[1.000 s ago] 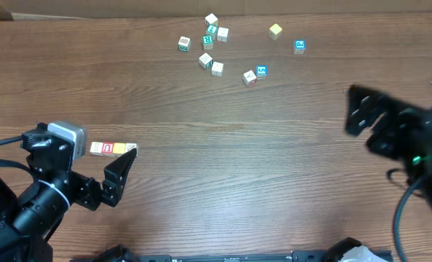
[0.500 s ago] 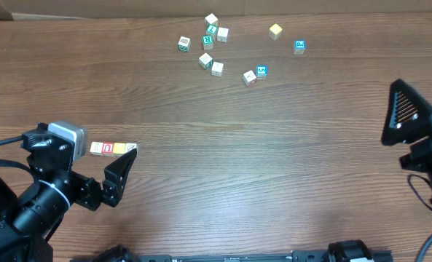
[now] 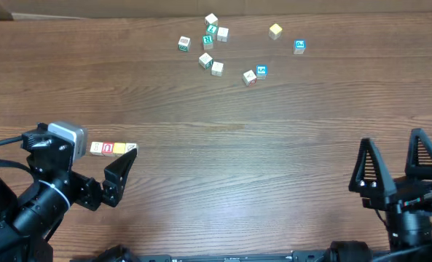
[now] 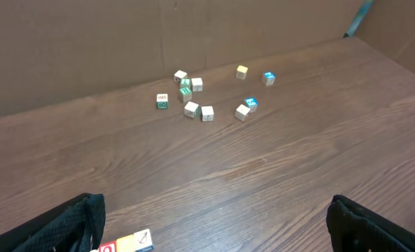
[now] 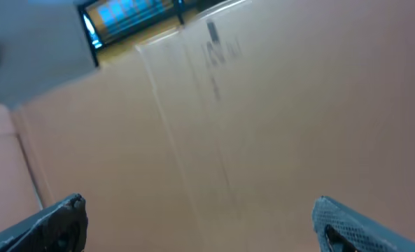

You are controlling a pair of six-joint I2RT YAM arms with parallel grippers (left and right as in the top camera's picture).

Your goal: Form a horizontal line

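The horizontal line [image 3: 114,148] is a tight row of small cubes at the lower left of the wooden table: cream, red-marked, yellow, then white. In the left wrist view only its right end [image 4: 127,243] shows, at the bottom edge beside my left finger [image 4: 67,224]. My left gripper [image 3: 92,161] stands open high above the table without touching the row, one finger [image 3: 119,175] just below the row's right end. My right gripper [image 3: 394,164] is open and empty at the lower right, far from the cubes. Its wrist view shows a blurred cardboard wall [image 5: 214,105] between its spread fingers [image 5: 361,224], with a dark frame and something blue-lit above it.
Several loose letter cubes [image 3: 212,44] lie scattered at the far middle of the table, among them a yellow cube [image 3: 275,30] and two blue-marked cubes [image 3: 299,46]. The same cluster [image 4: 193,94] shows in the left wrist view. A cardboard wall [image 4: 123,42] backs the table.
My right arm has swung from the right edge down to the lower right, its open fingers now pointing up the table. The left arm and the cube row have not moved.
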